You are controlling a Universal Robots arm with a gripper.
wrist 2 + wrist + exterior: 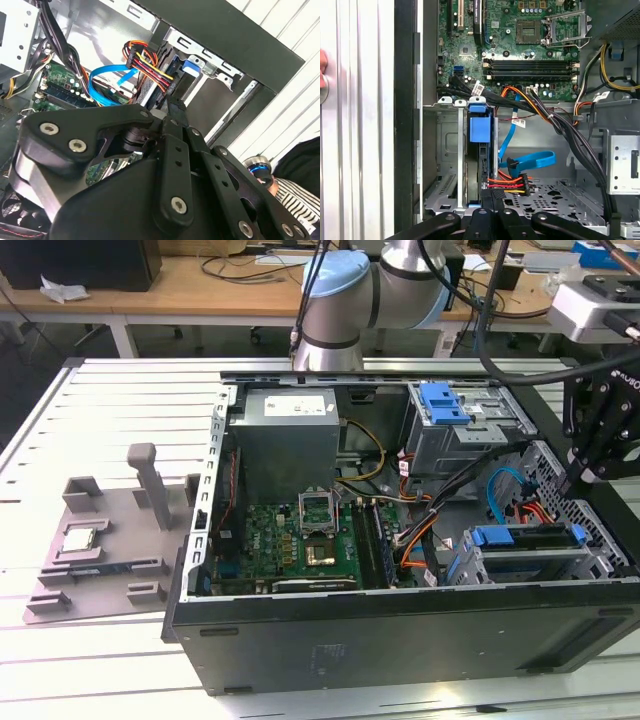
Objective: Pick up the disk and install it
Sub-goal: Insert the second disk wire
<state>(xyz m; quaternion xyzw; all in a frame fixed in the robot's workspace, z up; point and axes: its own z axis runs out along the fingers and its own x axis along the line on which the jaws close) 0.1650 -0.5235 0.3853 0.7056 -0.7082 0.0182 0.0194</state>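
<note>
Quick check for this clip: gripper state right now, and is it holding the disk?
Gripper: cannot be told whether open or closed; it hovers above the case, clear of the disk, which stands in the drive cage.

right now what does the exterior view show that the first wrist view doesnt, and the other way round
Exterior view alone: the grey fixture plate beside the open computer case on the exterior view's left, the silver power supply, and the arm's pale blue joint.

First wrist view alone: a look straight into the drive cage, where the disk stands on edge in a slot in its blue carrier.

Both: the green motherboard with its empty processor socket, the blue data cable, the orange and red power wires, and the gripper.
</note>
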